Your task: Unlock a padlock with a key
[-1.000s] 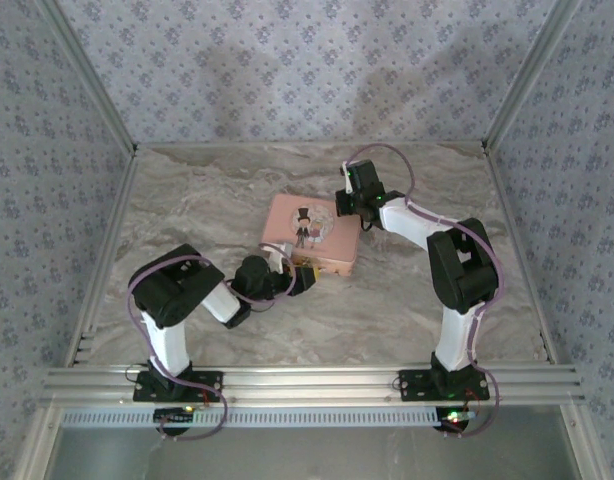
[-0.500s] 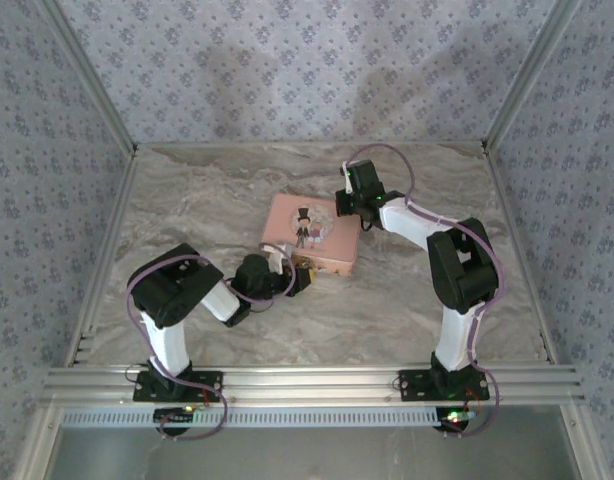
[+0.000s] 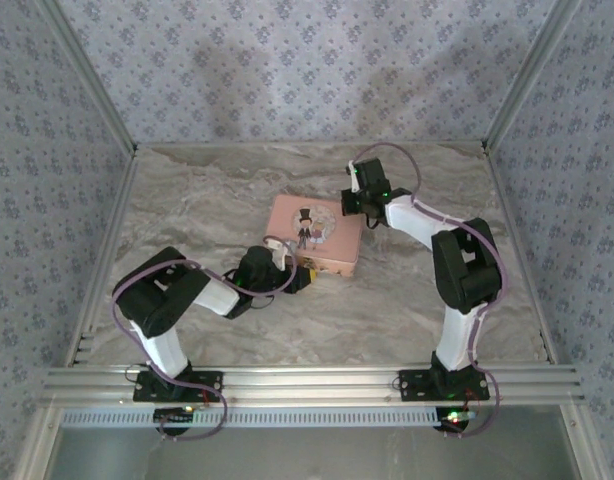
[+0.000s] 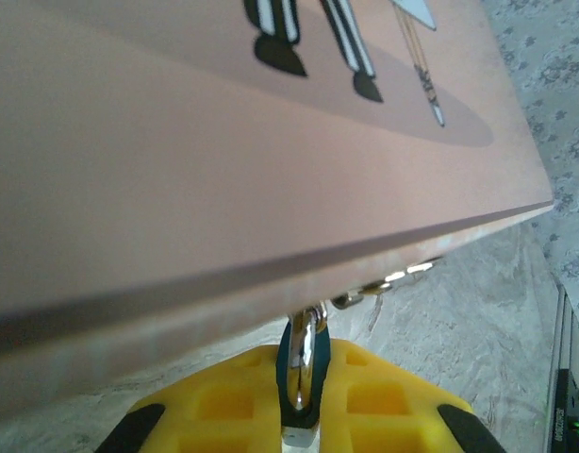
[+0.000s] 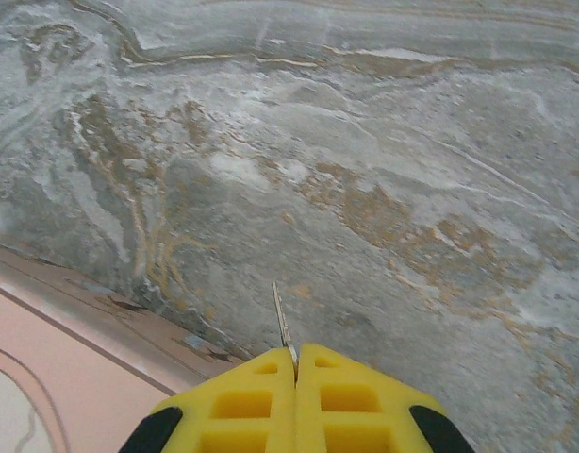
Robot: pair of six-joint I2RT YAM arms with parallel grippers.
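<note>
Padlock [image 4: 303,370]: it sits clamped between the yellow fingers [image 4: 223,401] of the left gripper [image 4: 304,401], which are drawn in against its two sides with no gap showing. Its narrow body is blue-teal, seen edge-on, and a bright metallic shackle rises from it to the underside of the lid edge of the pink tin [image 4: 223,170]. Whether the shackle is closed cannot be told.

From above, the left gripper [image 3: 299,275] is at the tin's near edge, towards its left corner, on the marble table [image 3: 187,200].

The right gripper [image 5: 296,363] has its yellow fingers [image 5: 351,396] pressed together, tip to tip, pinching the key [image 5: 281,316]. The key is a thin silvery sliver standing out past the fingertips over bare marble, just beside the tin's far right corner and apart from the padlock.
</note>
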